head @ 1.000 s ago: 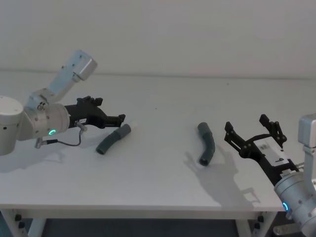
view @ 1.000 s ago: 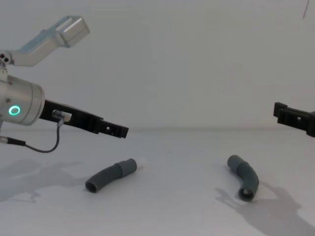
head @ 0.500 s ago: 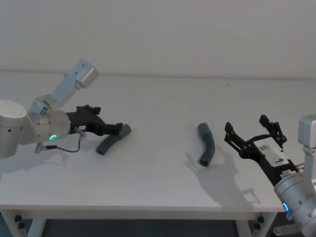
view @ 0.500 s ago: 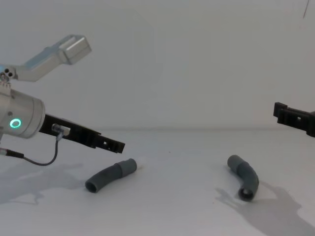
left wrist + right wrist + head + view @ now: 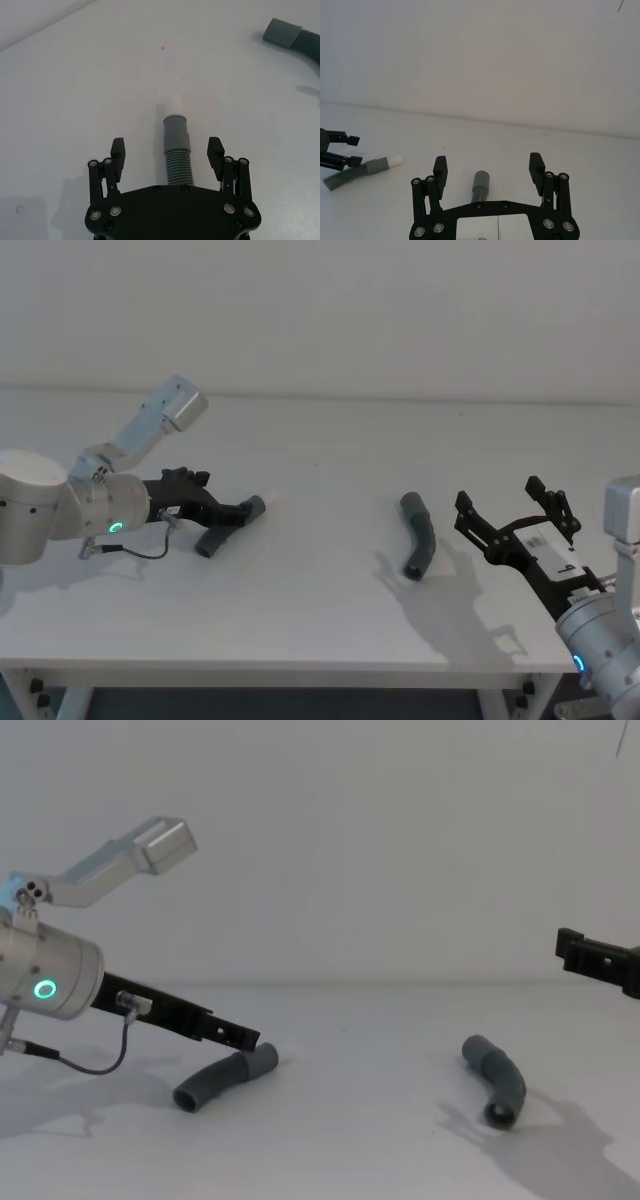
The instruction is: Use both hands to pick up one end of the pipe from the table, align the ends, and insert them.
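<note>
Grey pipe piece (image 5: 177, 150) between wide left claw (image 5: 167, 146) fingers (image 5: 118, 149); right claw (image 5: 488, 164) wide, apart.

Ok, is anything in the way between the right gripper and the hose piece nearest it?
Nothing visible: bare table lies between the right gripper, jaws open, and the right hose piece. The left gripper, jaws open, straddles the left hose piece.

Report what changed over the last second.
The left gripper came down onto the left pipe piece, its open jaws now straddling the ribbed body without gripping. The right gripper stayed open short of the right pipe piece; both pieces lie unmoved on the table.
</note>
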